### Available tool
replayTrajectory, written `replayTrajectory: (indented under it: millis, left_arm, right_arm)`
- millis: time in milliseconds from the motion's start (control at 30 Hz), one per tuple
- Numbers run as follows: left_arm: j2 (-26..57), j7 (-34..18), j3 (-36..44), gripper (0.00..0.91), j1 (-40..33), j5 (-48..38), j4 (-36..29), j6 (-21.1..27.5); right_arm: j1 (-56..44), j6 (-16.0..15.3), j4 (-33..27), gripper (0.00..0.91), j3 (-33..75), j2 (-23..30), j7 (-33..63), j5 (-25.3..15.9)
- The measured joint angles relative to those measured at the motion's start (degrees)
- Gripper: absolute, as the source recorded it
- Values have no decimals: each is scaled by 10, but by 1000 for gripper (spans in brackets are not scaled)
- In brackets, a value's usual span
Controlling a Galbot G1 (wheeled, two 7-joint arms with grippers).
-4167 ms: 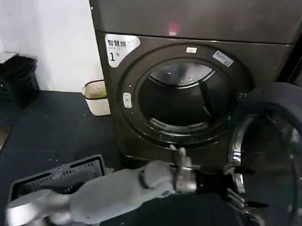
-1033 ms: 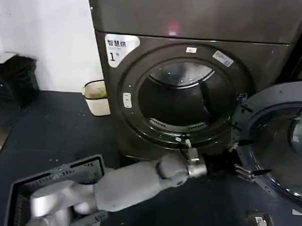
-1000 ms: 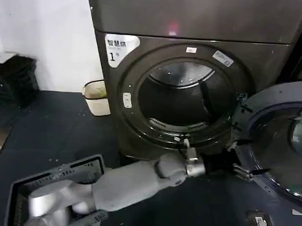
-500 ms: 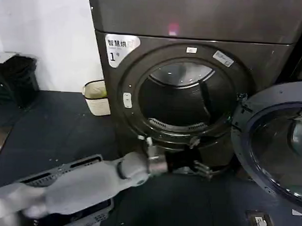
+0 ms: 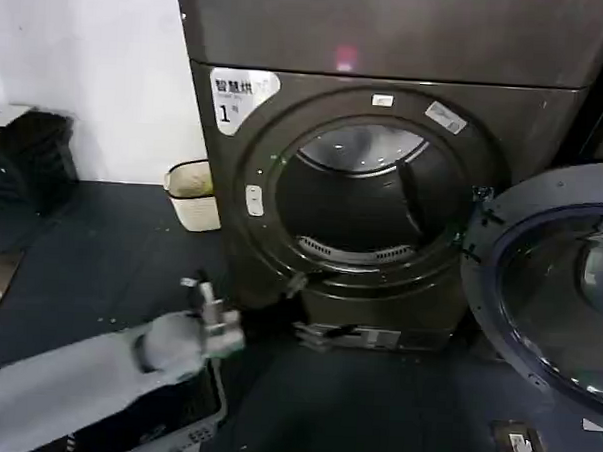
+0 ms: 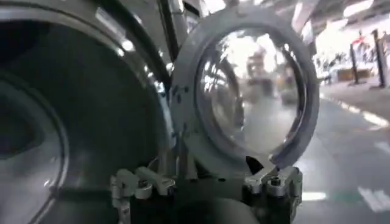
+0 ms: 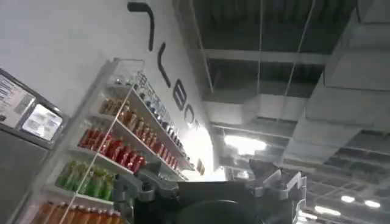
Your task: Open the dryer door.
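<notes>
Low before the dryer point(image 5: 383, 190), on a dark floor point(image 5: 110, 258) by a white wall point(image 5: 88, 67): left gripper point(image 5: 313, 309) hangs near the drum opening's lower rim, fingers spread, holding nothing. The dryer door point(image 5: 554, 282) stands swung wide, well off to the gripper's right, grey inner side facing the room. Beige bin point(image 5: 193, 193) far to its left; right gripper point(image 7: 213, 189) points up at a ceiling and drink shelves point(image 7: 116, 152), fingers apart, empty.

A dark floor point(image 5: 120, 248) is carrying the dryer point(image 5: 385, 140). A cream bin point(image 5: 194, 193) is standing on it by the wall, a black heap point(image 5: 29, 159) is lying further left, and a small socket point(image 5: 518, 446) is sitting at the right.
</notes>
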Motion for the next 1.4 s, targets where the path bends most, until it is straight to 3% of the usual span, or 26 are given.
replayTrajectory:
  millis: [300, 533, 733, 933, 1133, 1400]
  left_arm:
    - [146, 19, -34, 907, 37, 38, -60, 85]
    - [264, 48, -143, 907, 156, 77, -101, 116]
    - [341, 49, -172, 907, 210, 93, -117, 135]
    - [399, 76, -190, 907, 239, 133, -102, 168]
    - [443, 102, -330, 907, 382, 177, -75, 205]
    - [487, 124, -397, 907, 470, 227, -58, 221]
  right_arm:
    - [5, -1, 6, 907, -14, 3, 1, 1]
    - [7, -3, 10, 907, -7, -1, 1, -12]
    - [8, -1, 13, 907, -14, 2, -1, -14]
    - [6, -1, 13, 907, -14, -2, -2, -15]
    - [6, 0, 11, 907, -13, 0, -2, -16]
    - [0, 0, 8, 907, -13, 0, -3, -14]
